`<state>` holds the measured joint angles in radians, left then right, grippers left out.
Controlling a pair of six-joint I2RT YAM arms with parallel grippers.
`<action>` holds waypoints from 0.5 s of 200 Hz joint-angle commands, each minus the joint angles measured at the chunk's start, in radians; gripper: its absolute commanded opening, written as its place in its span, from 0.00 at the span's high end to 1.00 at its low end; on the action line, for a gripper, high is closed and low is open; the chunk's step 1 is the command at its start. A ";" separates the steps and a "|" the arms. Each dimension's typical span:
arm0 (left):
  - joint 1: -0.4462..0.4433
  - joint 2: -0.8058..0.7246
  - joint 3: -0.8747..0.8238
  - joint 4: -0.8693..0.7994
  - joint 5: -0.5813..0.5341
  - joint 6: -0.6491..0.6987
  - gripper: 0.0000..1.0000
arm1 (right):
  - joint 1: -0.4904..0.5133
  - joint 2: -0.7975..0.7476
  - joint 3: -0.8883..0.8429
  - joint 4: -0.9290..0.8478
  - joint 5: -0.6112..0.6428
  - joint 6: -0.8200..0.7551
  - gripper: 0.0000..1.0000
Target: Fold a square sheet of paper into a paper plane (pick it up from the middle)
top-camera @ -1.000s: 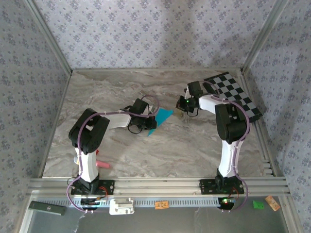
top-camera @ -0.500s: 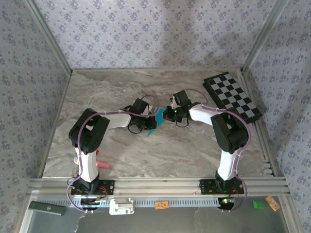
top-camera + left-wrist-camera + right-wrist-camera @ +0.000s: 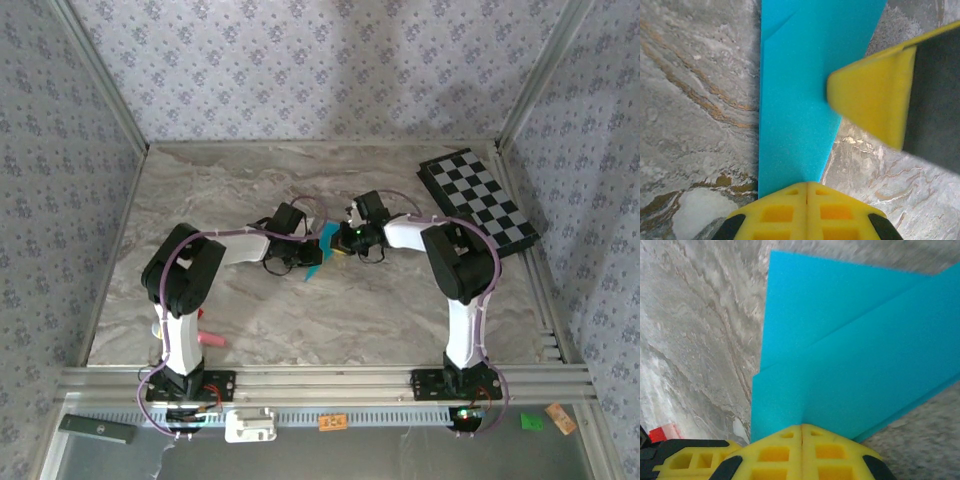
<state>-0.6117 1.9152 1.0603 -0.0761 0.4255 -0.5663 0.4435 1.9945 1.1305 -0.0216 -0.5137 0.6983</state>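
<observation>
Sheet of paper (image 3: 321, 247): cyan, partly folded, with a diagonal crease and an overlapped layer on the wrist views. It sits left of the checkered board (image 3: 475, 195), well apart from it, mid surface (image 3: 400, 300). It looks lifted or tilted at one side; can't tell how much touches down.

Left end effector (image 3: 806, 191): fingers together, clamped on the paper's narrow end, on the paper's far side from the board. Right end effector (image 3: 802, 432): fingers together, pressing on top of the folded paper, on the board side.

Risks, as judged:
- The left grip is a shallow edge pinch, so thin paper could slip out if that arm moves fast.
- Arms pulling apart could tear it; pushing together could buckle it and set a stray crease.
- Layers could shift under the pinch and skew the fold.

Counts: one sheet, two end effectors, one board, one pink object (image 3: 212, 341) far left of the board near the left arm base.
</observation>
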 commanded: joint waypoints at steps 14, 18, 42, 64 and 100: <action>-0.003 0.034 -0.068 -0.152 -0.041 0.008 1.00 | -0.159 0.052 0.003 0.008 0.083 -0.041 1.00; -0.002 0.034 -0.067 -0.152 -0.039 0.008 1.00 | -0.168 0.054 0.009 0.006 0.081 -0.045 1.00; 0.000 0.032 -0.047 -0.156 -0.035 0.016 1.00 | -0.205 0.047 0.051 -0.014 0.073 -0.058 1.00; 0.001 0.017 0.004 -0.155 0.009 0.022 1.00 | -0.206 -0.006 0.091 -0.052 0.081 -0.062 1.00; 0.022 -0.056 0.123 -0.160 0.074 0.009 0.92 | -0.191 -0.142 0.089 -0.167 0.148 -0.104 0.95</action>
<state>-0.6067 1.9133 1.1080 -0.1646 0.4541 -0.5648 0.2367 1.9705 1.1904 -0.0822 -0.4305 0.6369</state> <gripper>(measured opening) 0.051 0.050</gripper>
